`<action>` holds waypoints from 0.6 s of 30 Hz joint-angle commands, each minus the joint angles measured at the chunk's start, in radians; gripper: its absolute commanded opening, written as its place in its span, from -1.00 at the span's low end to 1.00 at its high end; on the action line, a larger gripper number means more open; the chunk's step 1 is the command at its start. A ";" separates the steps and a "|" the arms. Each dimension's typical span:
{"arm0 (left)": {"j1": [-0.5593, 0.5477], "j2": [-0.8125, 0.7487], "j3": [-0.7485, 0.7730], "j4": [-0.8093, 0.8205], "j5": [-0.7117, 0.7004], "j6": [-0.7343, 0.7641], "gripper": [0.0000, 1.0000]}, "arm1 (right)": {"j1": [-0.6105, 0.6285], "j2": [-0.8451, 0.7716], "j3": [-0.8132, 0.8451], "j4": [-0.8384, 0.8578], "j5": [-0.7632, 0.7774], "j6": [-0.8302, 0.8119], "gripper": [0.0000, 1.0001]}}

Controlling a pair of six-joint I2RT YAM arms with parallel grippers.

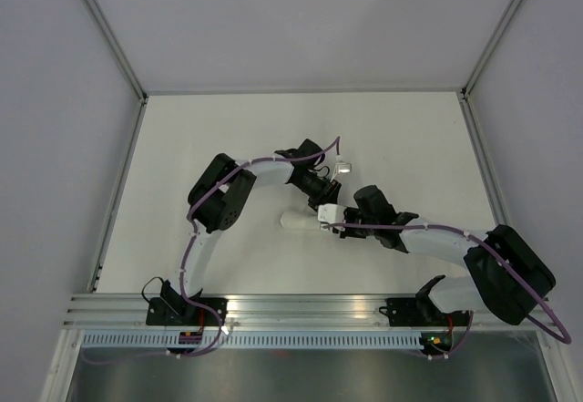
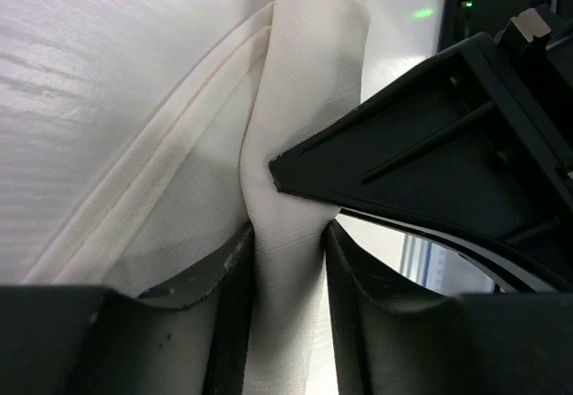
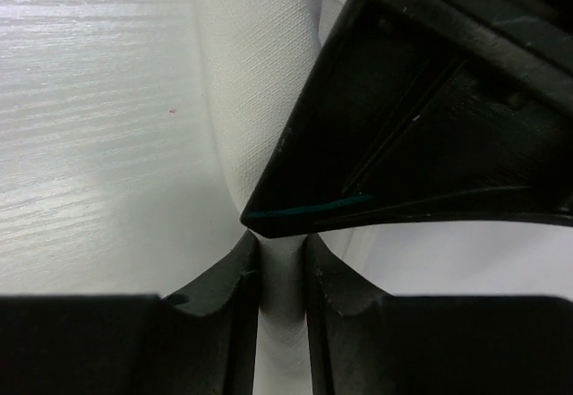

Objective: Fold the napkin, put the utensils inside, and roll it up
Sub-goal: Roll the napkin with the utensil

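Note:
The napkin (image 1: 296, 221) is a narrow white roll on the cream table, mid-table. My left gripper (image 1: 322, 198) reaches it from behind, and my right gripper (image 1: 330, 221) meets it at the roll's right end. In the left wrist view my left gripper (image 2: 286, 234) is opening around the rolled napkin (image 2: 309, 72), with looser folds (image 2: 179, 171) spreading left. In the right wrist view my right gripper (image 3: 282, 244) is shut on the same napkin (image 3: 255, 81). Each wrist view shows the other gripper's black finger crossing just above the jaws. The utensils are hidden.
The cream tabletop (image 1: 228, 138) is bounded by grey walls with metal corner rails (image 1: 118, 56). An aluminium rail (image 1: 301, 306) runs along the near edge by the arm bases. The two arms crowd together over the roll.

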 commanded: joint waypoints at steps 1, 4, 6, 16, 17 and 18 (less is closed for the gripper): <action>0.029 -0.120 -0.068 0.149 -0.168 -0.068 0.03 | -0.007 0.034 0.031 -0.103 -0.004 -0.009 -0.61; 0.064 -0.204 -0.131 0.270 -0.225 -0.135 0.22 | -0.020 0.047 0.063 -0.167 -0.047 -0.015 -0.63; 0.087 -0.244 -0.182 0.347 -0.266 -0.172 0.22 | -0.043 0.070 0.086 -0.233 -0.086 -0.029 -0.64; 0.124 -0.612 -0.594 0.732 -0.700 -0.234 0.17 | -0.177 0.311 0.382 -0.626 -0.316 -0.177 -0.67; 0.123 -0.640 -0.635 0.772 -0.725 -0.229 0.17 | -0.186 0.365 0.410 -0.661 -0.340 -0.188 -0.66; 0.121 -0.705 -0.677 0.809 -0.757 -0.232 0.17 | -0.201 0.392 0.463 -0.722 -0.353 -0.202 -0.67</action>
